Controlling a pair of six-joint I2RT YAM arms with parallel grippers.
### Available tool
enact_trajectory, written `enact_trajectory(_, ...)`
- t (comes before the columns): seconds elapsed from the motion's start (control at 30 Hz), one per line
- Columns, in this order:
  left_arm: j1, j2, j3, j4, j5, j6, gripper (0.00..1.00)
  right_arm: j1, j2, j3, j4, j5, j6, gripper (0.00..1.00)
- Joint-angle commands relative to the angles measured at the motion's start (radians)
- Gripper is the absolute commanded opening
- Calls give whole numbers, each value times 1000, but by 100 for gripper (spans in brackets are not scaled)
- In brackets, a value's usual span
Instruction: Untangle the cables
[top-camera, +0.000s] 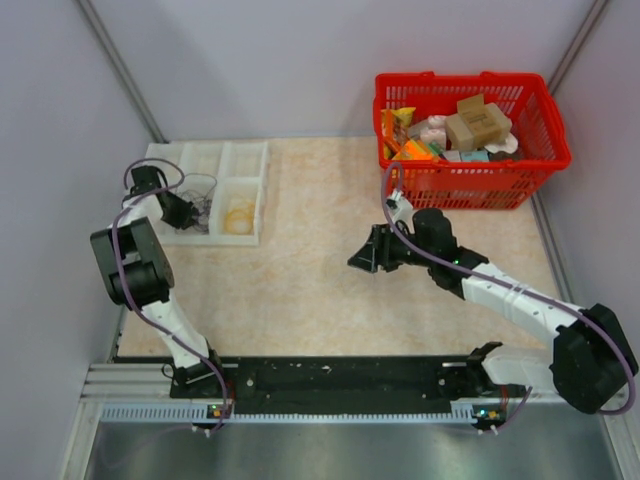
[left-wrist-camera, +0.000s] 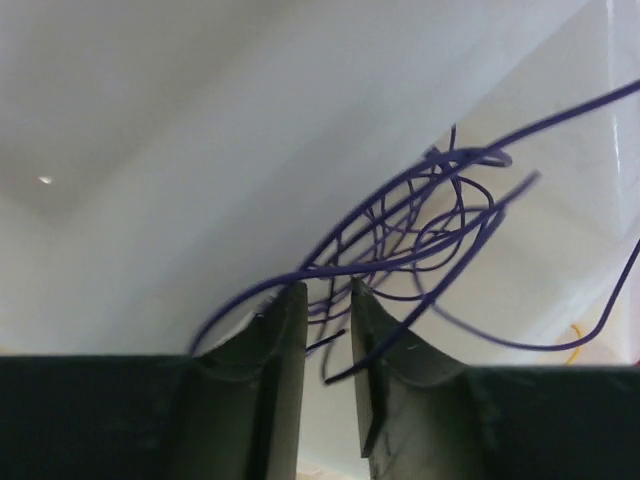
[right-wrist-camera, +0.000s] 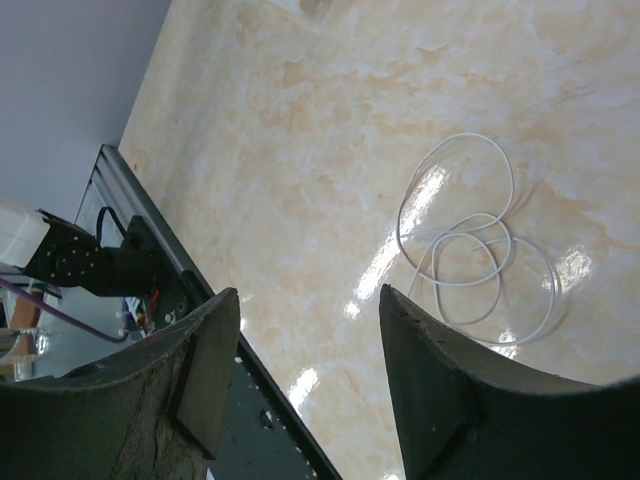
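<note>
Lab cell: plain panel walls (top-camera: 300, 70), aluminium rail (top-camera: 125, 380).

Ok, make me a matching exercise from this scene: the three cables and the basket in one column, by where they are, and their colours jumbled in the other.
Things:
1. tangle at the left gripper
2. looped cable on the bare tabletop below the right gripper
3. coiled cable in the near right compartment of the tray
4. basket in the far right corner

Colours:
A. white
B. red
C. purple
D. yellow

Pairs: 1-C, 2-A, 3-D, 4-B
</note>
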Motion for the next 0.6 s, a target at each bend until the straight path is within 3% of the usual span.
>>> enact_trajectory(0.0, -5, 19, 12, -13, 45, -27, 37, -16, -50, -11, 33, 4, -7, 58)
enact_trajectory(0.2, -5, -173, -72, -24, -15, -2, 69, -21, -38, 1, 30, -22, -10, 58)
enact_trajectory(0.43, -3, -295, -31, -46, -7, 59, 67, -21, -49, 1, 28, -30, 0, 58)
enact_trajectory(0.57, -6, -213, 140, -117, -10, 91, 66, -21, -47, 1, 33, -26, 3, 58)
